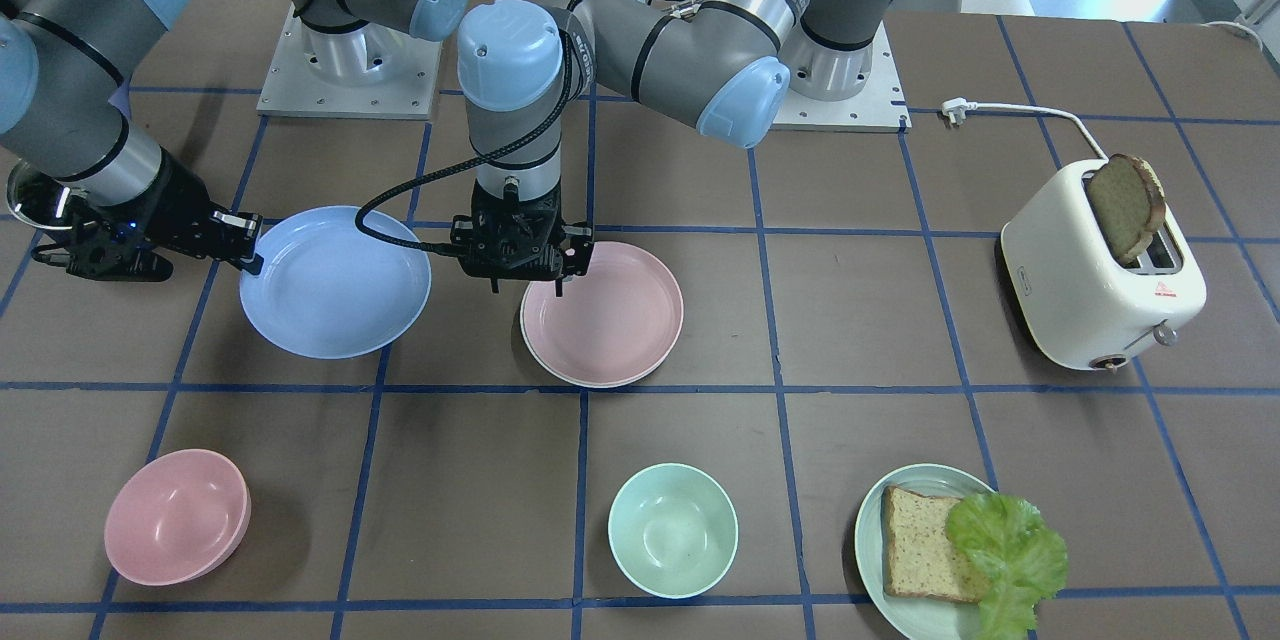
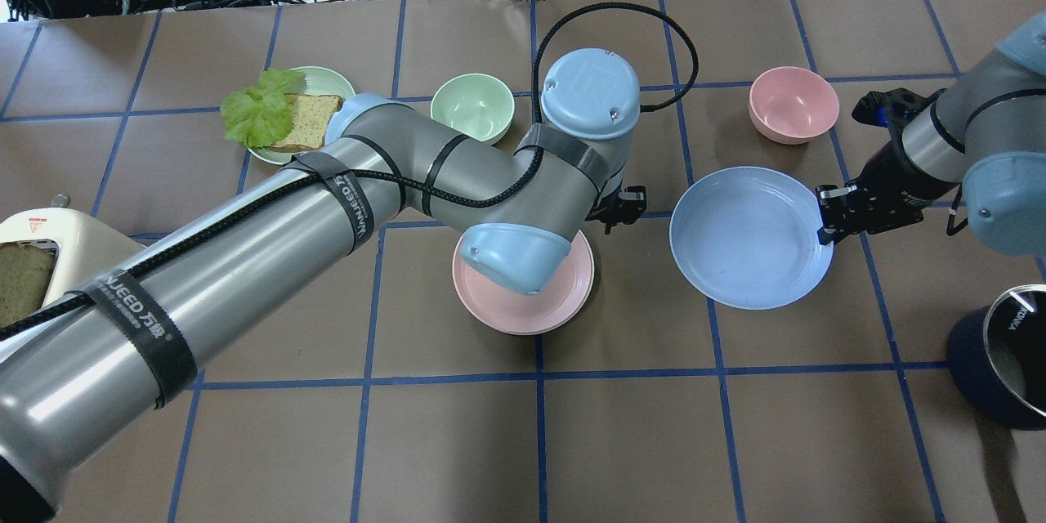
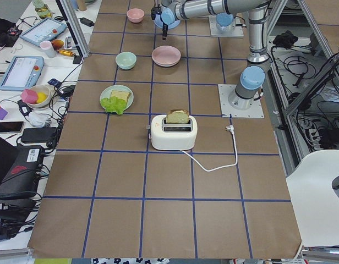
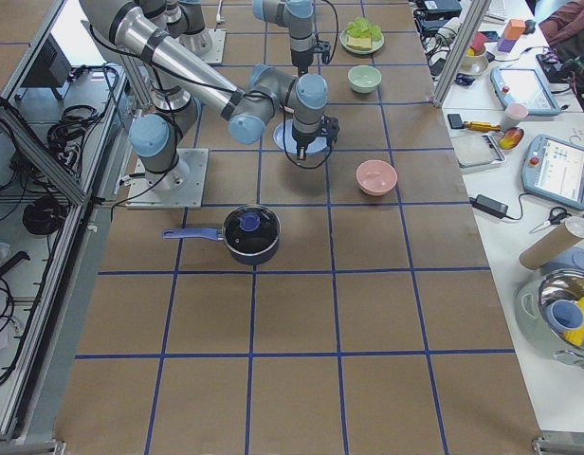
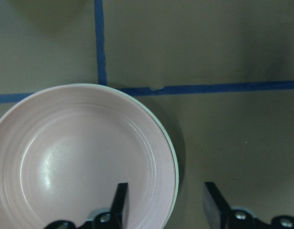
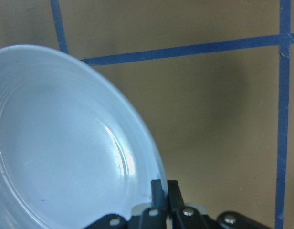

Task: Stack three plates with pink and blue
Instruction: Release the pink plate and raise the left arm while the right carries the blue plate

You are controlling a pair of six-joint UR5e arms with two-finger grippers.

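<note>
Right end effector pinches rim of light blue round matte plate, left-centre. Left end effector open over pale pink round plate, centre. Suggest: left clears, blue carried level, lowered centred.

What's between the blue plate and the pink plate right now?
The left claw's fingers over bare mat, seen in the overhead view between the blue plate and the pink plate. The open left claw hangs above the pink plate's rim.

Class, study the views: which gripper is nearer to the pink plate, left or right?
Left. The left gripper hangs open over the rim of the pink plate, one finger on each side of it. The right gripper is off to the side, shut on the rim of the blue plate.
</note>
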